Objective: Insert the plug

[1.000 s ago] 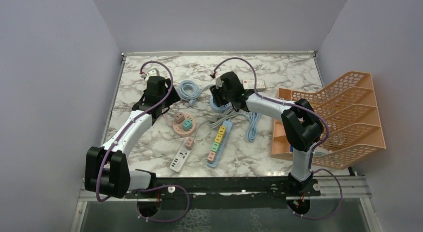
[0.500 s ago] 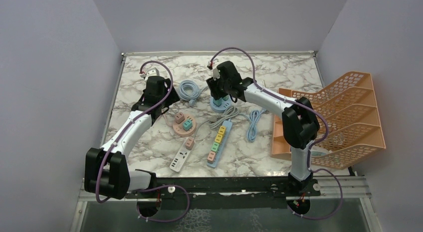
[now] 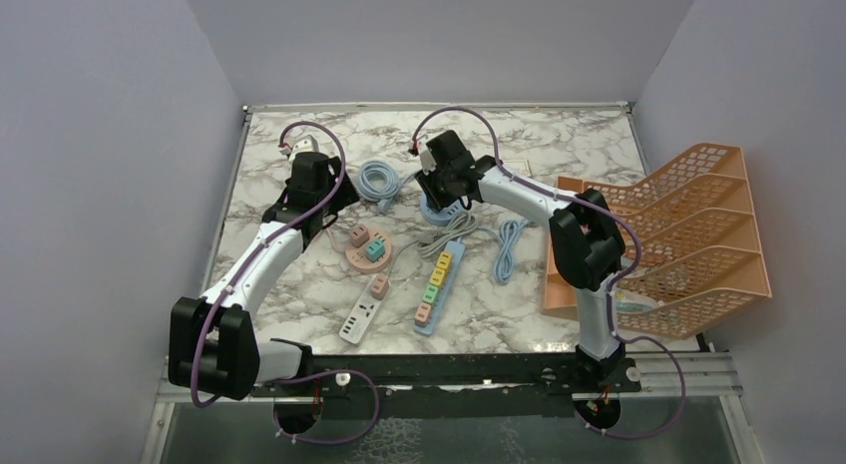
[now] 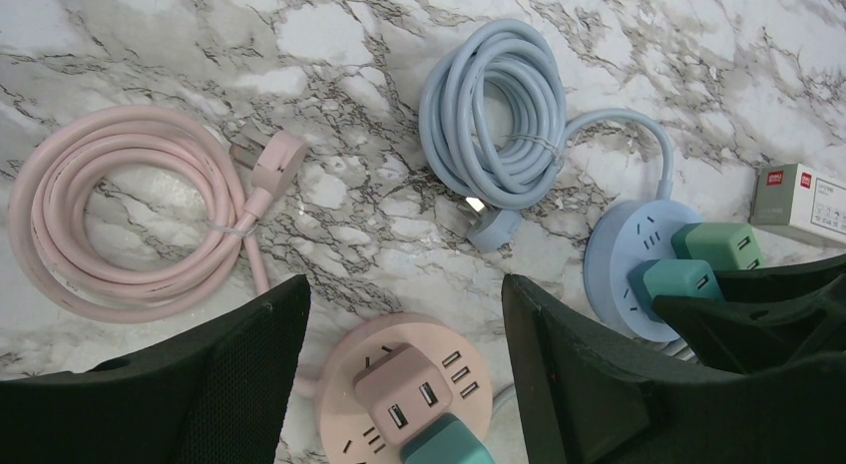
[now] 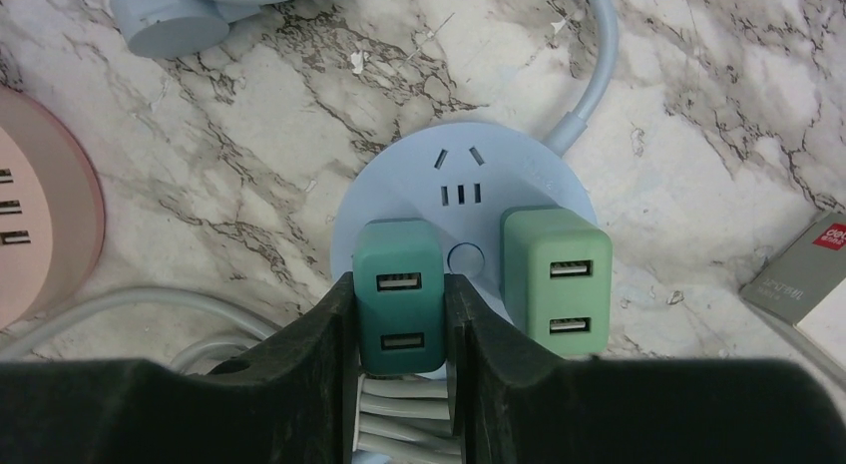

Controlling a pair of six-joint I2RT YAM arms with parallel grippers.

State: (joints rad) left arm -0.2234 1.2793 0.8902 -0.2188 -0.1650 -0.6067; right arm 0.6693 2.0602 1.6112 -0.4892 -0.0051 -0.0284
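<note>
Left of the blue round socket, the left claw hangs wide open over the pink round socket, gripping nothing. The right claw is clamped on the dark green plug. This plug sits on the blue round socket's left half, beside a light green plug, all on the marble surface.

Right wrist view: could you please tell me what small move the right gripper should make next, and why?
Probably a short push straight down. The right gripper is shut on the dark green adapter, which sits over the blue round socket beside the light green adapter; whether it is fully seated cannot be told.
</note>
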